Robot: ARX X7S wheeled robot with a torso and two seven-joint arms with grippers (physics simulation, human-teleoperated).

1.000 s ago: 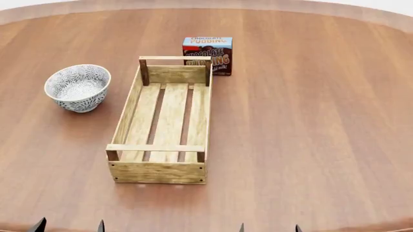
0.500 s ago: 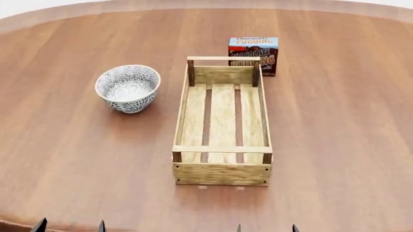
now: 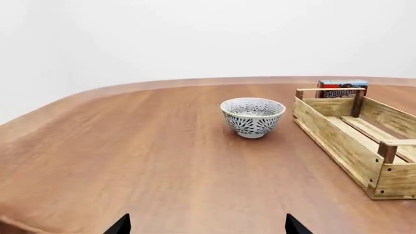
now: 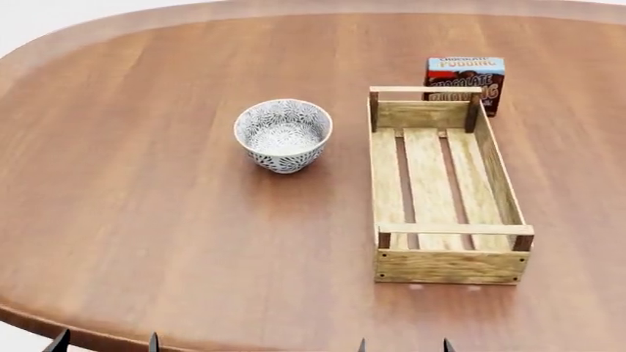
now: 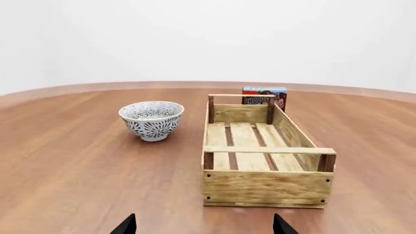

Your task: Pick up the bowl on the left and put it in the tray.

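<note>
The bowl, white with a grey-black floral pattern, stands upright on the wooden table, left of the tray. The tray is a long light-wood crate with a slatted bottom, and nothing lies in it. Both also show in the left wrist view, bowl and tray, and in the right wrist view, bowl and tray. My left gripper and right gripper sit at the near table edge, only their dark fingertips showing, far apart and holding nothing. Both are well short of the bowl.
A chocolate pudding box stands just behind the tray's far end. The table's rounded edge curves past the near left, with pale floor beyond it.
The whole scene has slid to the right in the head view; bowl, tray and box keep their places relative to each other. The fingertips stay at the frame's bottom edge.
</note>
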